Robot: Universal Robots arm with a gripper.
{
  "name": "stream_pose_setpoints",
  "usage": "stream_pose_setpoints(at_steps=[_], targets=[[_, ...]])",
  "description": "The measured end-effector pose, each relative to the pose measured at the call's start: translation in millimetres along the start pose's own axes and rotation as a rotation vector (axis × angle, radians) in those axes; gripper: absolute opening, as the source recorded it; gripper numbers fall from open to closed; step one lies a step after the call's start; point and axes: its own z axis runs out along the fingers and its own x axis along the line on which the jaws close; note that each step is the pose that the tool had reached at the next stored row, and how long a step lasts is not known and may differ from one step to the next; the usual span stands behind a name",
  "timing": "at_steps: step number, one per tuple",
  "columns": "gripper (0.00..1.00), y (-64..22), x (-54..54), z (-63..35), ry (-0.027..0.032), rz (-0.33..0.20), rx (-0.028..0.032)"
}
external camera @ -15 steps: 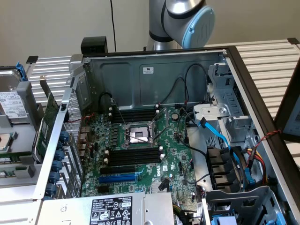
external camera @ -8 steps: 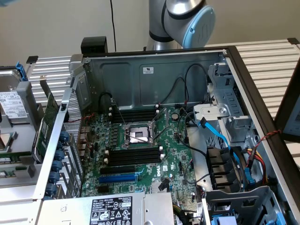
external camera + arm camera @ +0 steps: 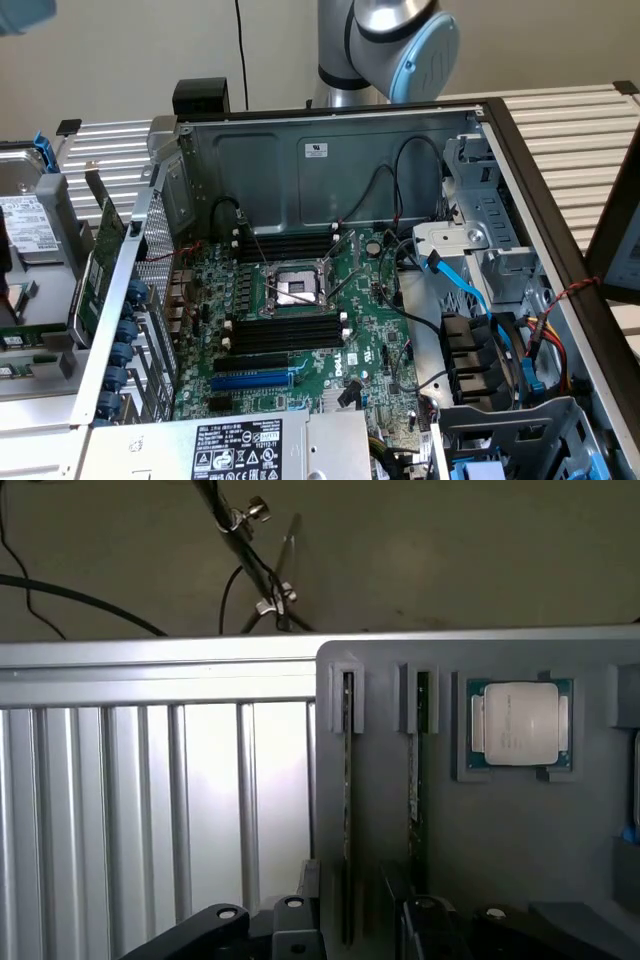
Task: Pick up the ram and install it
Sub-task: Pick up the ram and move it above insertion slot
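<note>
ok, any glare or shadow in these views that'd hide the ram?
Wrist view: strong glare on the ribbed metal surface; the ram stands edge-on in the grey holder, dim but glare-free. Exterior view: even light on the motherboard, mild shadow under the case's back wall.

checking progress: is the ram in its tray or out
In. The ram stands on edge in a slot of the grey tray; the motherboard slots look empty.
</note>
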Motion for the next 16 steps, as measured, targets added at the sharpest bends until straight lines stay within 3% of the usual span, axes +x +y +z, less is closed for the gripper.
stream_pose_setpoints(at_steps=[16], targets=[[0.36, 0.4, 0.0, 24.2, -0.0066, -0.005, -0.0003]])
